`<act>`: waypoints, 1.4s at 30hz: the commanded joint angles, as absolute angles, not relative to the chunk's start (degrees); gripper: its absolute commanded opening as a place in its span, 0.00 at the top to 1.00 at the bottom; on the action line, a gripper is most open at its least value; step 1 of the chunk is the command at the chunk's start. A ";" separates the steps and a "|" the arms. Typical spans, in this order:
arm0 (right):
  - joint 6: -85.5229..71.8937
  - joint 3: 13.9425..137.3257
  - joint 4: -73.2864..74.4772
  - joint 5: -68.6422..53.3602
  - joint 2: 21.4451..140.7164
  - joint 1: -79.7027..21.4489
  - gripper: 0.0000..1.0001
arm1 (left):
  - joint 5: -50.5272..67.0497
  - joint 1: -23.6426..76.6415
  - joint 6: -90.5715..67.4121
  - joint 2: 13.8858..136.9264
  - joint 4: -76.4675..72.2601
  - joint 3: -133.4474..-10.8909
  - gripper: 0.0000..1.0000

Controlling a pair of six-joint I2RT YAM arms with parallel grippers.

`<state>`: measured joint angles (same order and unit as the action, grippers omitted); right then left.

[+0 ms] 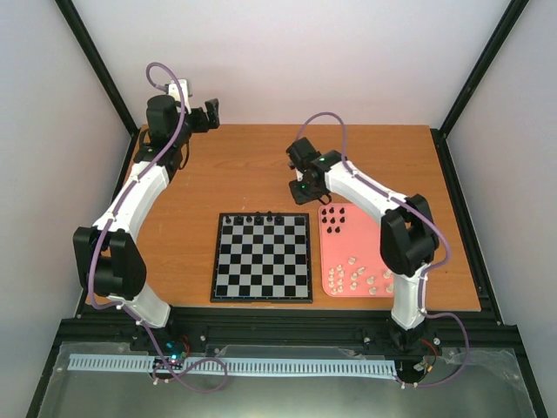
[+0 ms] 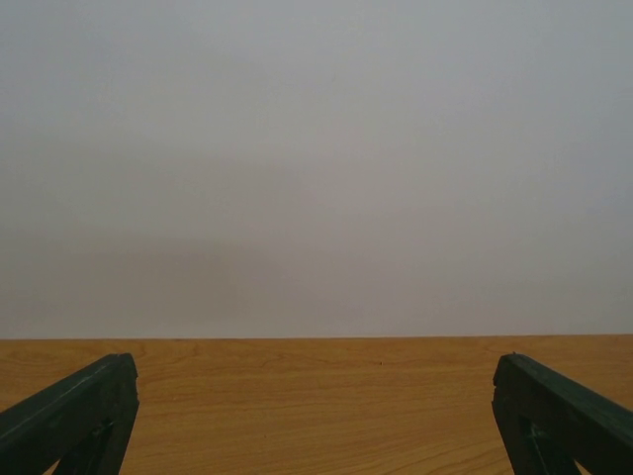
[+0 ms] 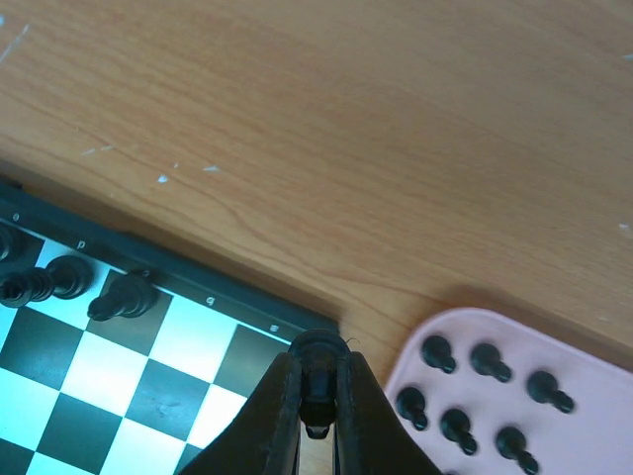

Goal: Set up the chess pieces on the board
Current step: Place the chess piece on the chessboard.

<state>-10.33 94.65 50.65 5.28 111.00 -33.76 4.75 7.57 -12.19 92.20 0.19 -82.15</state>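
The black piece (image 3: 316, 376) I'm holding is pinched tight in my right tool (image 3: 316, 401), hovering right by the far right corner of the board (image 1: 261, 270). A handful of black pieces (image 1: 252, 218) stand along the far row, but the right end of it looks unfilled. A cluster of black pawns (image 3: 465, 391) sits on the pink tray (image 1: 357, 244), plus the whole white set (image 1: 365, 277). My left tool (image 1: 207, 115) hangs spread wide and empty over the far left of the surface (image 1: 244, 165). Early days, I'd say, most of the setup is left.
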 commanded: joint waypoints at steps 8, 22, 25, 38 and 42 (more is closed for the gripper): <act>-10.69 98.18 53.89 5.71 116.97 -39.73 0.93 | 5.52 7.82 -12.02 93.54 0.52 -85.43 0.00; -11.32 98.09 52.77 3.57 119.99 -42.23 0.93 | 5.26 7.82 -11.95 93.21 0.53 -85.26 0.00; -11.51 97.47 52.24 3.23 120.32 -42.28 0.93 | 5.10 7.82 -11.95 93.23 0.50 -85.28 0.00; -11.20 97.31 51.68 3.11 121.90 -42.45 0.93 | 5.24 7.82 -11.88 93.39 0.43 -85.37 0.00; -10.99 97.30 51.25 3.68 122.17 -42.20 0.92 | 4.97 7.82 -11.73 93.29 0.44 -85.37 0.00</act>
